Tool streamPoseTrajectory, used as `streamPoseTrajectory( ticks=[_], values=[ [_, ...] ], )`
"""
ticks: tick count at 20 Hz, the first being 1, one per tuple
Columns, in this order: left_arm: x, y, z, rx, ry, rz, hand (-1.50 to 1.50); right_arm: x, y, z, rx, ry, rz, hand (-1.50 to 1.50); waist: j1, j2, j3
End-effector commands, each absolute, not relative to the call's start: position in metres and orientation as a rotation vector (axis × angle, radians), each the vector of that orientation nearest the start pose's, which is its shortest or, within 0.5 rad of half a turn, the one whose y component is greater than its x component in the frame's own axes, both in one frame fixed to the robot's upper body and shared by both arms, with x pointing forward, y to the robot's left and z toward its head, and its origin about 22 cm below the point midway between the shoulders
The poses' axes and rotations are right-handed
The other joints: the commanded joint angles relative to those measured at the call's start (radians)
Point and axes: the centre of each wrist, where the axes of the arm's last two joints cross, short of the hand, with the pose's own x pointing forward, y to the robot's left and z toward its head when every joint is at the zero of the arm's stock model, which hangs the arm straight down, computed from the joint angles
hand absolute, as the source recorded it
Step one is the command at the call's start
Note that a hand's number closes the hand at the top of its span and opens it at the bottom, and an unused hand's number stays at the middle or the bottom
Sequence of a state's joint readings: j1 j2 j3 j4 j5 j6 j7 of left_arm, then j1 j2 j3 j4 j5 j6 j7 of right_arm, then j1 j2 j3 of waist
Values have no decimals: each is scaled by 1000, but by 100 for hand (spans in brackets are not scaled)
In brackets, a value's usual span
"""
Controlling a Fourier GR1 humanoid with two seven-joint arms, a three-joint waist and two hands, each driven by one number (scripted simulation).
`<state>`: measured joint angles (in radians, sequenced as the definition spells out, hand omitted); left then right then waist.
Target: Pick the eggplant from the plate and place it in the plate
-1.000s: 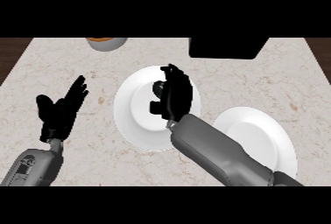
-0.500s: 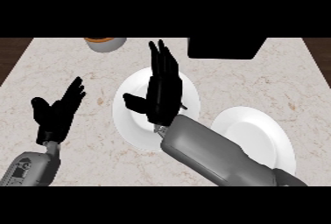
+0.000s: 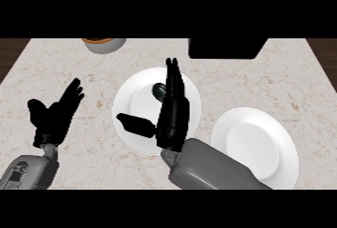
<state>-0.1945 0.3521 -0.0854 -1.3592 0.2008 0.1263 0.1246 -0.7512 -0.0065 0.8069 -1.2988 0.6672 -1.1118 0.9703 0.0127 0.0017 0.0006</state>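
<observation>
Two plates (image 3: 132,95) (image 3: 253,147), one partly hidden, apparently lone eggplant (image 3: 158,91) beside open right hand (image 3: 172,116)

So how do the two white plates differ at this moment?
The left plate carries a dark eggplant, and the right hand, its fingers straight, covers its middle. The right plate shows nothing on it; only the grey forearm overlaps its lower left. The left plate lies farther from the robot. Both are white, round, flat on the counter.

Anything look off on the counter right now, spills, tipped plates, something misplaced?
Nothing stands out. Both plates lie flat, the eggplant sits on the left one under the open right hand, and the left hand rests open.
</observation>
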Motion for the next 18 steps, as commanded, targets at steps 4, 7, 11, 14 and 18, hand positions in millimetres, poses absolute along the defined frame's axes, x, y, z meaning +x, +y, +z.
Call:
streamPoseTrajectory(
  ticks=[4,7,11,14,18],
  values=[
    [290,288,18,183,-1409,-86,0,255,-7,70,-450,-1753,-28,-150,-11,-1,0],
    [283,290,23,174,-1396,-87,0,253,-26,65,-474,-1746,-5,-150,-11,-2,0],
    [288,294,37,179,-1406,-78,0,248,-47,63,-480,-1742,-27,-150,-13,-3,0],
    [278,269,4,185,-1402,-85,0,238,-65,46,-522,-1725,-1,-150,-15,-2,0],
    [287,291,19,174,-1402,-98,0,245,-77,57,-542,-1675,32,-150,-15,-3,-1]
  ],
)
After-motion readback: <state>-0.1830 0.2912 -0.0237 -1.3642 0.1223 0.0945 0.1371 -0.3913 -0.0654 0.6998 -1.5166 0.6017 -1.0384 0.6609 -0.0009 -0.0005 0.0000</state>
